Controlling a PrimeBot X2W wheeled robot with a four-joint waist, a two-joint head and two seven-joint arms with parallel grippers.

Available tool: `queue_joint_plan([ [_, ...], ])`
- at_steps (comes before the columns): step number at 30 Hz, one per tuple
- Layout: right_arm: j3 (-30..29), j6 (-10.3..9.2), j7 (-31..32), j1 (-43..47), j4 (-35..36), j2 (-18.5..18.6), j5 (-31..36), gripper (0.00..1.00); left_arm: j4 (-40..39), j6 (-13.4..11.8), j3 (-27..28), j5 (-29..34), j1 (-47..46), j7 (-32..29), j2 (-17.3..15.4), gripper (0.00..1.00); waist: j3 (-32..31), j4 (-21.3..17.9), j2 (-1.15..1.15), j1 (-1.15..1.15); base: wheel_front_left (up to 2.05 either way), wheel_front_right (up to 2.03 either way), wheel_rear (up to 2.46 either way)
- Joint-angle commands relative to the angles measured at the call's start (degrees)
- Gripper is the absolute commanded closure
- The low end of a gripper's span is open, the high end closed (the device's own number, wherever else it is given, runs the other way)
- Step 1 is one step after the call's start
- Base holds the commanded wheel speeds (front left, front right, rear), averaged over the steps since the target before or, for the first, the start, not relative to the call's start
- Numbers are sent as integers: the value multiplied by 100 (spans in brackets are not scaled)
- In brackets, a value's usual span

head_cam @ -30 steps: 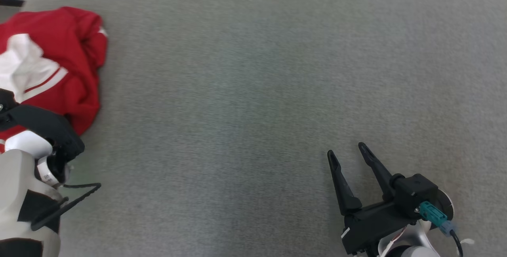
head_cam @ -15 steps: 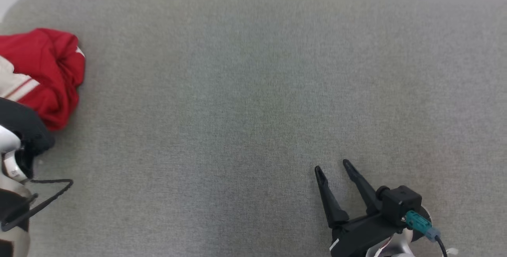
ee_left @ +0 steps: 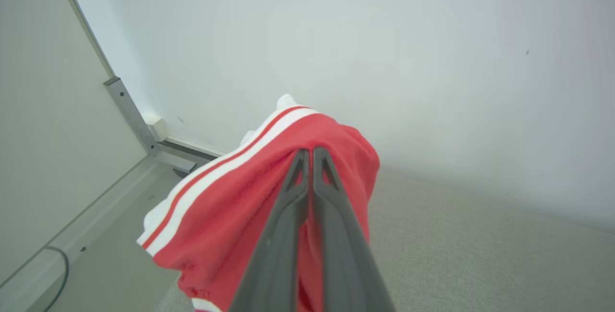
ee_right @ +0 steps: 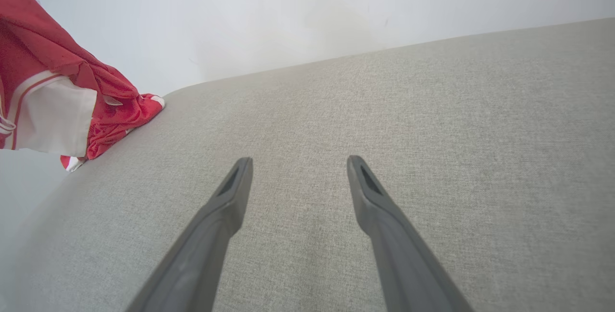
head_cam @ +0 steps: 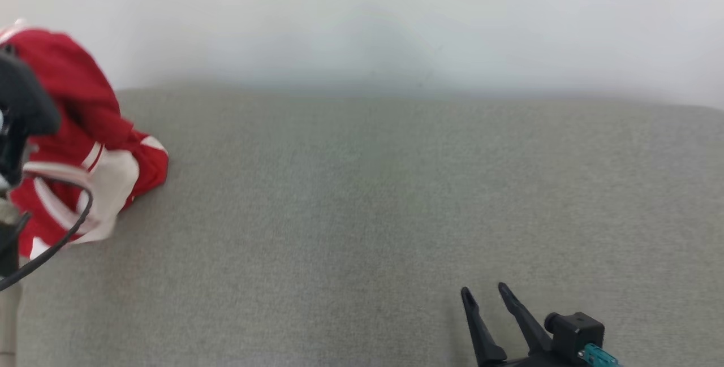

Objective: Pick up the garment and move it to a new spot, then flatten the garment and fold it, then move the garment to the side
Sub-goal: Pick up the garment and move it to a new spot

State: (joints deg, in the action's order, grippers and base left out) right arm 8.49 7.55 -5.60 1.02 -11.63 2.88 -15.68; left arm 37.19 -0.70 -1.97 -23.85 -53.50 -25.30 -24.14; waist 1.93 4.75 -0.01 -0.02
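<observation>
garment (head_cam: 79, 90): red with white panels and stripes, bunched up and lifted at 9 o'clock in the head view; in the right wrist view (ee_right: 43, 62) it hangs at 10 o'clock, and its lowest red fold seems to rest on the rounded edge of the surface.
left jaws: clenched on the garment; in the left wrist view the two dark fingers (ee_left: 283, 216) lie pressed together, with the red cloth (ee_left: 230, 196) pinched at their tips and draped down to 7 o'clock.
right jaws: released and holding nothing; the fingers (ee_right: 226, 206) stand wide apart just over bare fabric, at 5 o'clock in the head view (head_cam: 475, 322), well apart from the garment.
surface (head_cam: 362, 214): grey woven covering, bare from the centre out to 3 o'clock.
wall (head_cam: 362, 16): pale and plain, behind the surface from 10 to 2 o'clock.
cable (head_cam: 73, 225): thin and black, looping across the front of the garment at 8 o'clock in the head view.
</observation>
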Motion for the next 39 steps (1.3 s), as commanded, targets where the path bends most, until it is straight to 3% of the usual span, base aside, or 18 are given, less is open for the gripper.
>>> queue_joint_plan([
  [1, -58, -12, -50, 73, -42, -4, -50, 0, -206, 44, -63, -34, -125, -33, 120, 100, -556, -359, 1, 2, 0, 0, 0],
  [11, -163, -12, -15, 78, -57, -7, -42, 0, -1593, 352, -370, -411, -279, -38, 809, 100, -674, -1253, 1, 2, 0, 0, 0],
  [23, -219, -12, 129, 57, 119, -5, 115, 0, -2355, 355, -905, -390, 583, 119, 1333, 100, -418, -2216, 1, 2, 0, 0, 0],
  [29, -261, -12, 146, 85, 190, -5, 75, 0, -2066, 244, -1156, -392, 1228, 411, 1694, 100, -273, -2449, 1, 2, 0, 0, 0],
  [38, -191, -12, 131, -6, 157, -5, -16, 0, -693, 124, -1756, -310, 1958, 1142, 2060, 100, -181, -2449, 1, 2, 0, 0, 0],
  [39, -196, -12, 119, -11, 144, -5, -17, 0, -555, 116, -1869, -275, 2013, 1187, 2073, 56, -176, -2418, 1, 2, 0, 0, 0],
])
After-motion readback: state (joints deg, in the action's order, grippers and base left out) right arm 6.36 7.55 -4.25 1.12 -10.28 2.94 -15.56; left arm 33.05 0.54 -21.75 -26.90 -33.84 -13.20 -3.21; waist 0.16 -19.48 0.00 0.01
